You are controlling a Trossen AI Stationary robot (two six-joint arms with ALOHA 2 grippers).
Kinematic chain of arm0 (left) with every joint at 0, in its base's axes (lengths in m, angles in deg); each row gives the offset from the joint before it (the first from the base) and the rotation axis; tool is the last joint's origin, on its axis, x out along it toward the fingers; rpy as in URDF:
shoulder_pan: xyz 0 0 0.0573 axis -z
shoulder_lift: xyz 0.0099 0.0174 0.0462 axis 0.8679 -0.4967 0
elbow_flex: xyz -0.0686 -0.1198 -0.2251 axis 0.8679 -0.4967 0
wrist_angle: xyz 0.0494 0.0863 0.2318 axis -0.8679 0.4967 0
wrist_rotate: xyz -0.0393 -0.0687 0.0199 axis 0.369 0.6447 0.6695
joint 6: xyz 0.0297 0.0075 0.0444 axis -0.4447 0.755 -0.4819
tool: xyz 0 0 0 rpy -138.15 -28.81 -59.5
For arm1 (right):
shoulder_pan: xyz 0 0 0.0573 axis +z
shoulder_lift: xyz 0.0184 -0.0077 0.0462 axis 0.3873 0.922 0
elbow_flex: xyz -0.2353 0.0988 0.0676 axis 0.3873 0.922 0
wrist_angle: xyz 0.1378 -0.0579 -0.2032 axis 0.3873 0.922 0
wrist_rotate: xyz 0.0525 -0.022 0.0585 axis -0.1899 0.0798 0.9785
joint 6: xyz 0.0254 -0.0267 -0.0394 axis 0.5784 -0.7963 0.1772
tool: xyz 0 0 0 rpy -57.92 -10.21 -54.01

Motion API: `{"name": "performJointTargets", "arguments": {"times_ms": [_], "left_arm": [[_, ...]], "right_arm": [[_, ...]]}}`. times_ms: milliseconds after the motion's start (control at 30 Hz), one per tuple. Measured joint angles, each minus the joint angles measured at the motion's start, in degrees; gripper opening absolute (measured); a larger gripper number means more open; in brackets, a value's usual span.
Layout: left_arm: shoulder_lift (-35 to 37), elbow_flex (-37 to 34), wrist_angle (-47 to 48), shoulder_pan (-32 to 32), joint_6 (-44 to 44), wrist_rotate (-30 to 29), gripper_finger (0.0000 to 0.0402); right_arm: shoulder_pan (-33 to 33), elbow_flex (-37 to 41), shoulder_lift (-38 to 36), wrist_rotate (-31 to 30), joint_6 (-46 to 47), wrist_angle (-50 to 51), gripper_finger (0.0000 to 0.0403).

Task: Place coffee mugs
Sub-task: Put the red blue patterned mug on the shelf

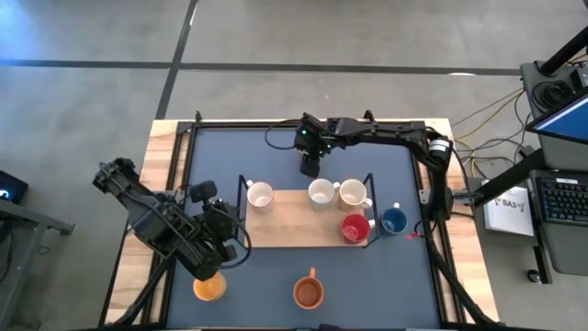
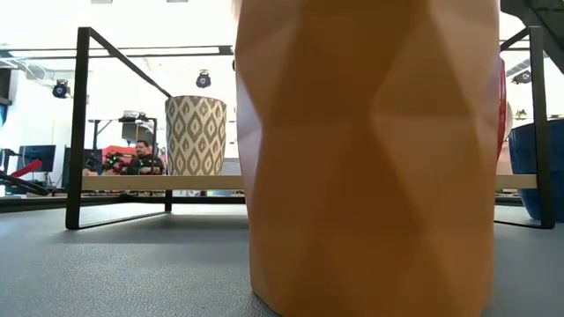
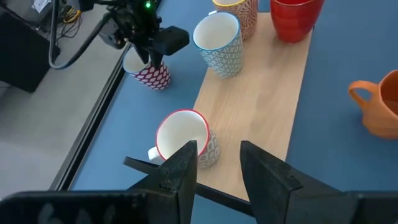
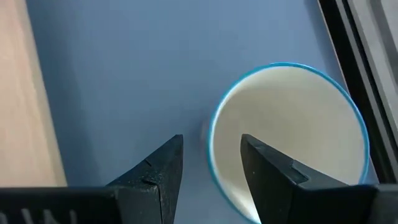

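Right tool (image 4: 211, 165) spread, straddling the rim of a mug (image 4: 289, 134), nothing gripped yet. Ceramic: rigid, glazed, slippery, chippable; pinch the wall. Left tool (image 3: 219, 168) released, idle.

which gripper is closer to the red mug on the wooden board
The right gripper is nearer. It hangs past the board's far edge, over a mug on the blue mat, a short way from the red mug. The left gripper is off the board's opposite end, farther away.
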Motion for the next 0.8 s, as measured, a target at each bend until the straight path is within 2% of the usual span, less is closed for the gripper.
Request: {"name": "performJointTargets", "arguments": {"times_ms": [167,267,533,800], "left_arm": [[0.01,-0.04,0.01,0.0,-0.33,0.0,0.0105],[0.01,-0.04,0.0,0.0,-0.33,0.01,0.0105],[0.01,-0.04,0.0,0.0,-0.33,0.0,0.0105],[0.01,-0.04,0.0,0.02,-0.33,0.0,0.0105]], "right_arm": [[-0.06,-0.02,0.88,0.34,-2.74,0.25,0.0149],[-0.03,-0.03,1.21,0.75,-3.88,0.28,0.0133],[-0.07,-0.04,1.22,2.23,-5.89,0.41,0.0022],[-0.03,-2.26,1.09,2.64,-7.75,1.79,0.0015]]}}
